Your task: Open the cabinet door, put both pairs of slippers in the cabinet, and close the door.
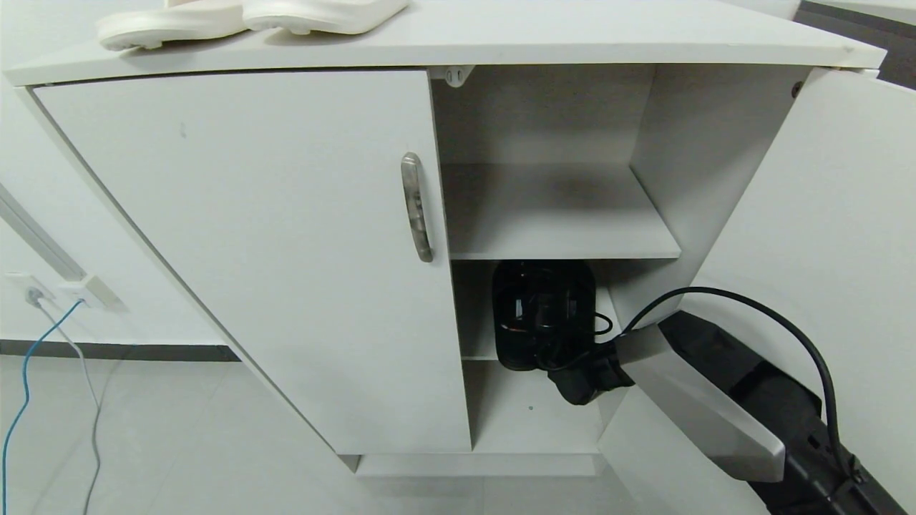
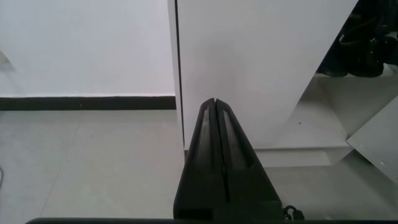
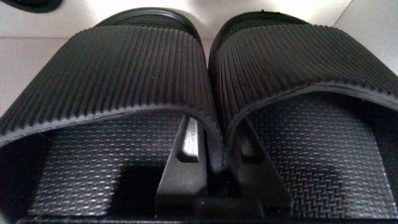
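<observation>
The white cabinet (image 1: 644,36) has its right door (image 1: 823,250) swung open and its left door (image 1: 250,236) closed. A pair of black slippers (image 1: 544,315) is inside, under the upper shelf (image 1: 558,214). My right gripper (image 1: 569,361) reaches in and is shut on them. In the right wrist view its fingers (image 3: 186,143) pinch the touching inner edges of the black slippers (image 3: 143,81). A pair of white slippers (image 1: 250,18) lies on the cabinet top. My left gripper (image 2: 215,109) is shut and empty, low in front of the left door (image 2: 249,62).
A metal handle (image 1: 416,207) sits on the closed left door. Wall sockets (image 1: 64,290) with a blue cable (image 1: 21,400) and a grey one are at the far left over bare tiled floor (image 1: 179,443).
</observation>
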### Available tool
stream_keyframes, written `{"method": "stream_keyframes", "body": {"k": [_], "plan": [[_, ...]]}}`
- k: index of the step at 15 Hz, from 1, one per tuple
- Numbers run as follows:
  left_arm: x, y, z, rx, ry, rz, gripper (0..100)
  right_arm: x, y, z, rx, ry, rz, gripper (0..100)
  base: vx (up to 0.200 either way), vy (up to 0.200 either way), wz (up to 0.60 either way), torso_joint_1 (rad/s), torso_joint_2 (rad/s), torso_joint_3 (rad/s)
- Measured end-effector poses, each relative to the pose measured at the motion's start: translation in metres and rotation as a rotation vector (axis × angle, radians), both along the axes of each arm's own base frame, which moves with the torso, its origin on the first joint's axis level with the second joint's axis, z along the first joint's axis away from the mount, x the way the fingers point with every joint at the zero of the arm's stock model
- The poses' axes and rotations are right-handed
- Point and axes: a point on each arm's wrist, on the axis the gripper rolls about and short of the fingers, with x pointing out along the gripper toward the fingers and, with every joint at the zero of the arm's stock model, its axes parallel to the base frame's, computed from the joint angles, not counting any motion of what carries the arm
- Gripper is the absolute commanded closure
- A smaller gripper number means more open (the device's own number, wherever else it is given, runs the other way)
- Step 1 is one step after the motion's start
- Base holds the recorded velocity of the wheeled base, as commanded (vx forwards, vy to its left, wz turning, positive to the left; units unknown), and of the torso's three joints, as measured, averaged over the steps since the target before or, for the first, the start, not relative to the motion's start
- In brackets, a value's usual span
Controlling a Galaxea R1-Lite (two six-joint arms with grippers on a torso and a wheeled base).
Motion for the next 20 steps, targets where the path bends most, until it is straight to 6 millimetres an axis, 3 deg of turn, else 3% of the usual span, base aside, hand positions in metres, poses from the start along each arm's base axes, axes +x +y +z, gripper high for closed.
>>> {"method": "stream_keyframes", "body": {"k": [9,10,16,20], "plan": [[0.0,0.0,0.0,0.0,0.0,0.0,100,0.021,-0.006,-0.006,0.001,-0.001,-0.031,100,0.0,0.0,0.0,0.0,0.0,0.0],[0.0,0.0,0.0,0.0,0.0,0.0,100,0.022,-0.007,-0.007,0.0,0.001,-0.033,0,0.0,0.0,0.0,0.0,0.0,0.0],[0.0,0.0,0.0,0.0,0.0,-0.002,100,0.021,-0.008,-0.011,-0.005,0.007,-0.043,0,0.0,0.0,0.0,0.0,0.0,0.0],[0.0,0.0,0.0,0.003,0.0,-0.001,100,0.003,-0.013,-0.006,-0.015,0.022,-0.033,0,0.0,0.0,0.0,0.0,0.0,0.0]]}}
